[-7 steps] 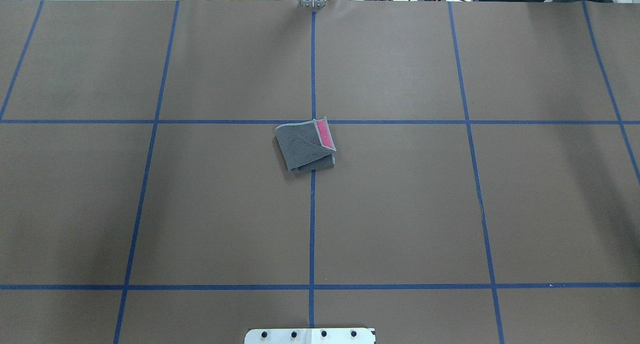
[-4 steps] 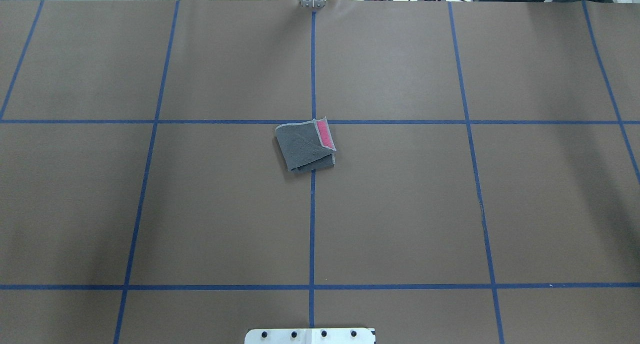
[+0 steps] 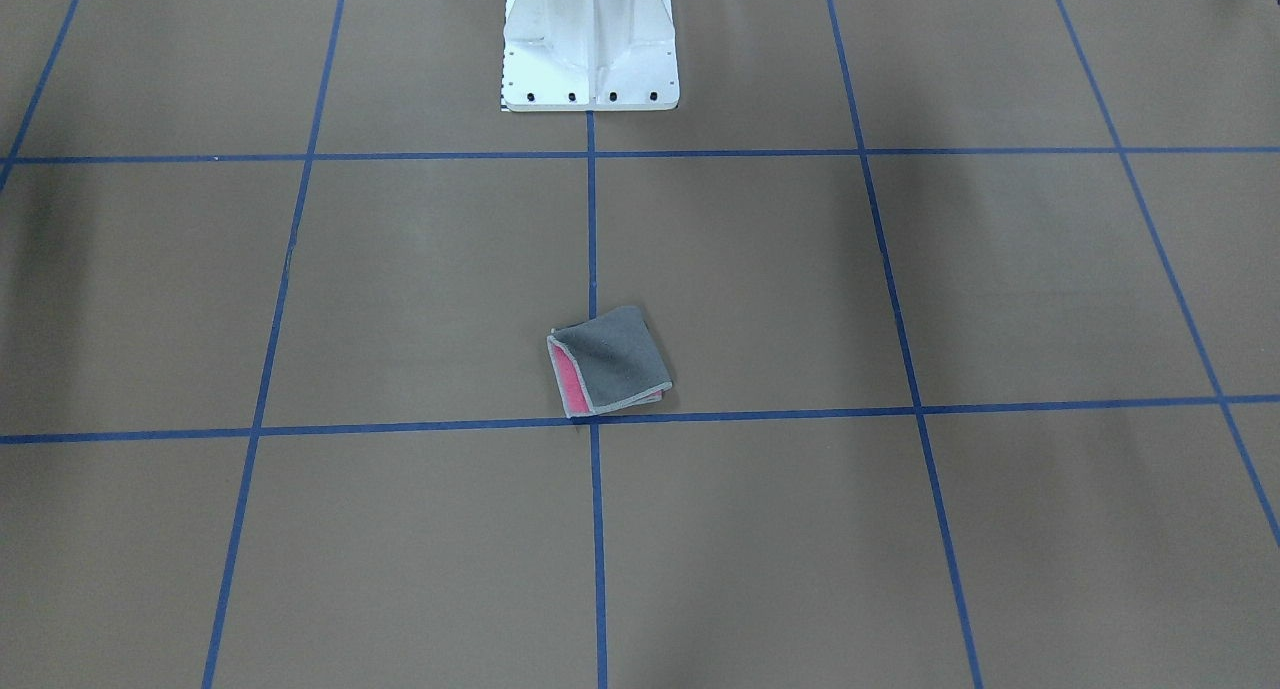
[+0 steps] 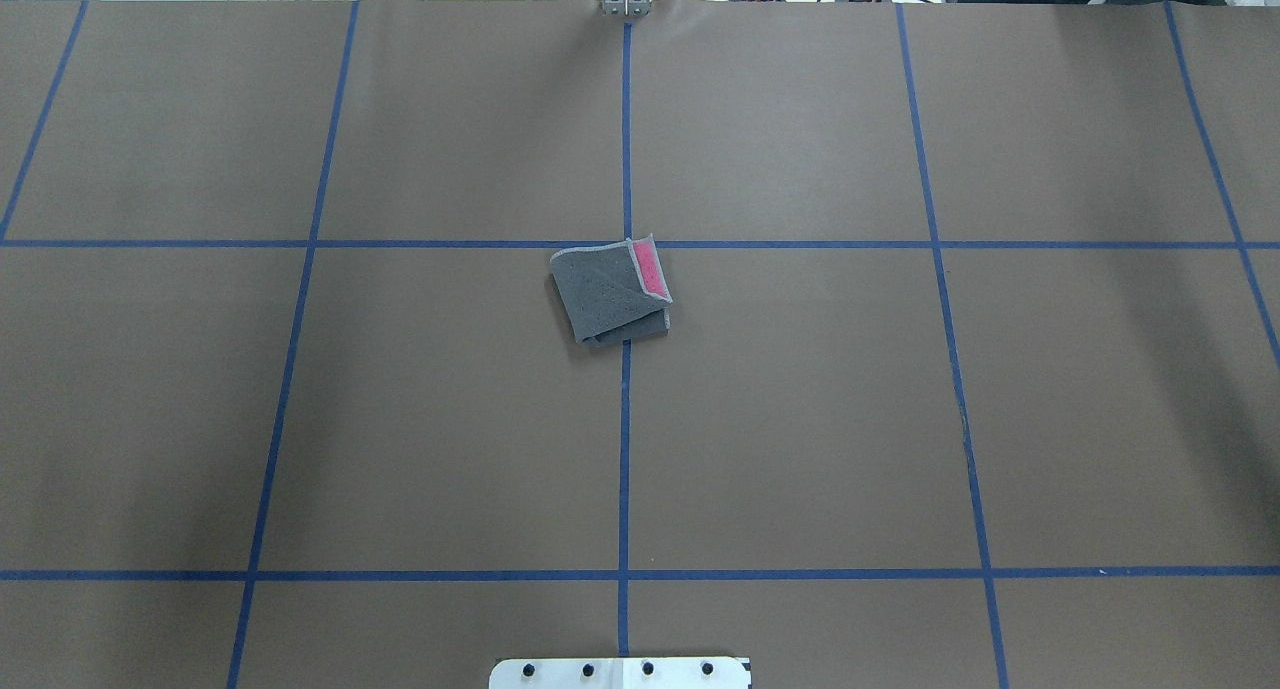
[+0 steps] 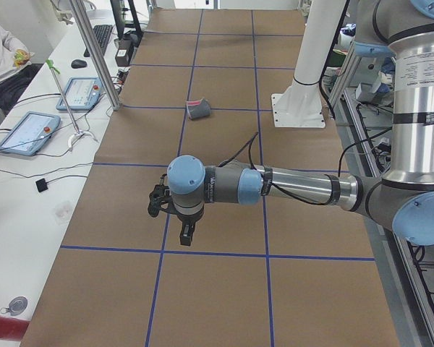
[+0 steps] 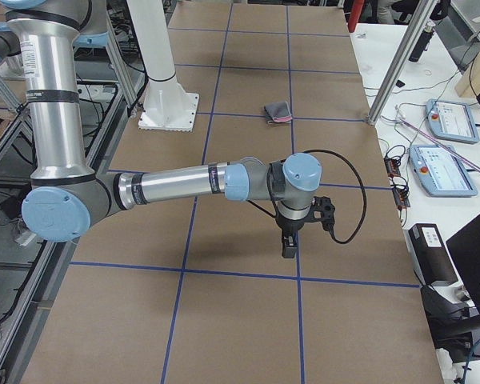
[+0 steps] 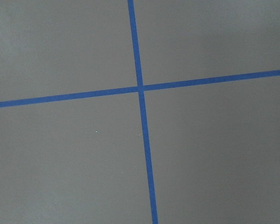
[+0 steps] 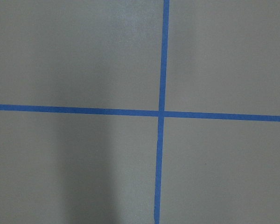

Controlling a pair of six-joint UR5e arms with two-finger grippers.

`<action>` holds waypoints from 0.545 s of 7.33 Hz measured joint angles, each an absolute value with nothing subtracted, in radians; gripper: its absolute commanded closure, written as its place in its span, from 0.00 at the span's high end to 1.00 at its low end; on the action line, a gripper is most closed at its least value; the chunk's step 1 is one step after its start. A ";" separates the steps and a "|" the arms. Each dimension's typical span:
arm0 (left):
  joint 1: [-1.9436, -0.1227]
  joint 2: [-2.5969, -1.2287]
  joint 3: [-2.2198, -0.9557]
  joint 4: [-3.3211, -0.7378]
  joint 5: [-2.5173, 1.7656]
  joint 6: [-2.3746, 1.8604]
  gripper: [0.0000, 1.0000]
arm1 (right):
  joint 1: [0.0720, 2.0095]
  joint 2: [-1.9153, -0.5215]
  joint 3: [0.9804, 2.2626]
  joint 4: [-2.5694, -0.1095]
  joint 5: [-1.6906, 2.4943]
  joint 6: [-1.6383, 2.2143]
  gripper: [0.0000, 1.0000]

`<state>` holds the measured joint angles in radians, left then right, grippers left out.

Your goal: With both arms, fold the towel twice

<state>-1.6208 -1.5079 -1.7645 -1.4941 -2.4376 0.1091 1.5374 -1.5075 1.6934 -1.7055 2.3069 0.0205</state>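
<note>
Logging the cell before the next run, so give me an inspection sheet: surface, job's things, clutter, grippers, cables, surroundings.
Surface: brown paper table cover with blue tape grid.
Job's things: small pink-and-grey terry towel lies folded, grey face up, pink strip showing, no gripper touching.
Clutter: nothing seen.
Grippers: black two-finger left gripper and right gripper hang over bare paper, away from the towel; open or shut cannot be told.
Cables: black cable loops at the right wrist.
Surroundings: white pedestal base; tablets on a side bench.
</note>
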 measured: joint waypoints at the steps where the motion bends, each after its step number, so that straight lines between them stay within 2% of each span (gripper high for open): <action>1: -1.620 -1.509 -1.767 -1.494 -2.438 0.108 1.00 | 1.537 -1.507 1.694 -1.705 2.306 0.020 1.00; 4: -1.618 -1.506 -1.775 -1.497 -2.438 0.106 1.00 | 1.537 -1.508 1.693 -1.706 2.307 0.020 1.00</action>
